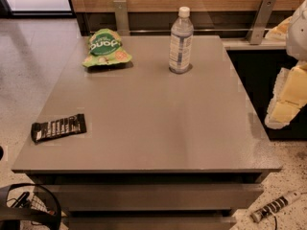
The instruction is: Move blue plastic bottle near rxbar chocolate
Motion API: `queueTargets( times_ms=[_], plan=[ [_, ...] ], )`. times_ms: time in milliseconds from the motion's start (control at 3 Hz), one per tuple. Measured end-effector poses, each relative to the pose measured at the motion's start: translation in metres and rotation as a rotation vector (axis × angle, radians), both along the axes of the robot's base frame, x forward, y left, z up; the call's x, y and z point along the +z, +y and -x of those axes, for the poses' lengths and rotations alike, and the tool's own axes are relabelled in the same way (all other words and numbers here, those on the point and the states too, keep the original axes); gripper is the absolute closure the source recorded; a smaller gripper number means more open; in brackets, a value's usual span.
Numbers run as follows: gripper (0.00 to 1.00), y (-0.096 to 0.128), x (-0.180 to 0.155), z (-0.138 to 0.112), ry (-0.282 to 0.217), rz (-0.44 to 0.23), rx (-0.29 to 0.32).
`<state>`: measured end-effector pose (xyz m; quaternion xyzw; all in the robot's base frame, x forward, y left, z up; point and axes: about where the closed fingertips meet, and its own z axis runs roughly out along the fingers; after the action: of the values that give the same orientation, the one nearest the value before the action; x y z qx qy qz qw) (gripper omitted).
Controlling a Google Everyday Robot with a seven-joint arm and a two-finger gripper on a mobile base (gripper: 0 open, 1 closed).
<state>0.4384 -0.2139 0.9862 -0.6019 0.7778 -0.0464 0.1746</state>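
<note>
The blue plastic bottle (181, 41), clear with a white cap and a pale label, stands upright at the back middle of the grey table (158, 128). The rxbar chocolate (58, 127), a flat dark wrapper with white lettering, lies near the table's front left corner, far from the bottle. My gripper (284, 110) hangs off the table's right side, level with the table's middle, well away from both things and holding nothing that I can see.
A green snack bag (106, 48) lies at the back left of the table. A wood-panelled wall with metal brackets (121, 16) runs behind. A black wire object (29, 210) sits on the floor at front left, a striped tool (276, 206) at front right.
</note>
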Motion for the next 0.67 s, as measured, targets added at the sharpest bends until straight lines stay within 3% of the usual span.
queueTargets(
  times_ms=[333,667],
  plan=[
    [0.0,0.0,0.0,0.0,0.0,0.0,0.0],
    [0.0,-0.005,0.002,-0.019,-0.036,-0.039,-0.007]
  ],
)
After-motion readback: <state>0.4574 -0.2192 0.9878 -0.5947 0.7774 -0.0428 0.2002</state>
